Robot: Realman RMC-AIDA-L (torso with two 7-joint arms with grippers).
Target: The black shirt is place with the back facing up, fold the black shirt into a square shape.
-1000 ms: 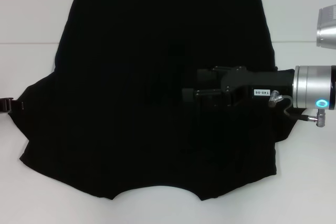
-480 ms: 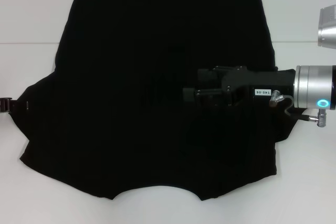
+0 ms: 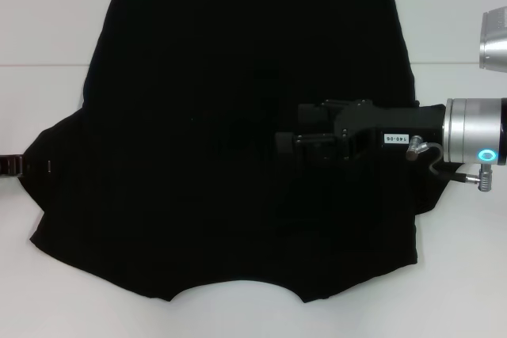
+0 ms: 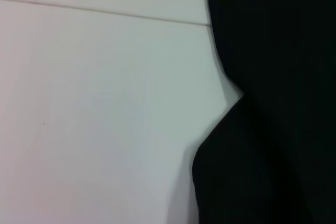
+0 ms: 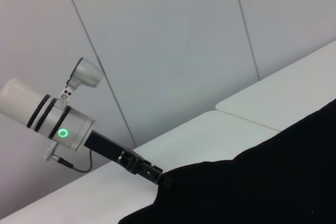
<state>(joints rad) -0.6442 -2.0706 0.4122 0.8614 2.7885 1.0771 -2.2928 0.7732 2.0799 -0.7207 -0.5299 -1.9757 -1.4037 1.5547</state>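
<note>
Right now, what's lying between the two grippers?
Head view: only the black shirt spans between the left gripper at its sleeve edge and the right gripper above it.

1. The black shirt (image 3: 238,132) lies spread flat on the table (image 3: 47,13) and takes up most of the middle, with bare table on both sides and along the near edge.
2. The right gripper (image 3: 289,142) reaches in from the right side and sits over the shirt, a bit right of its middle.
3. The left gripper (image 3: 9,165) is way over at the left edge, right at the tip of the shirt's left sleeve.
4. A seam in the table runs left to right behind both grippers, passing under the shirt.
</note>
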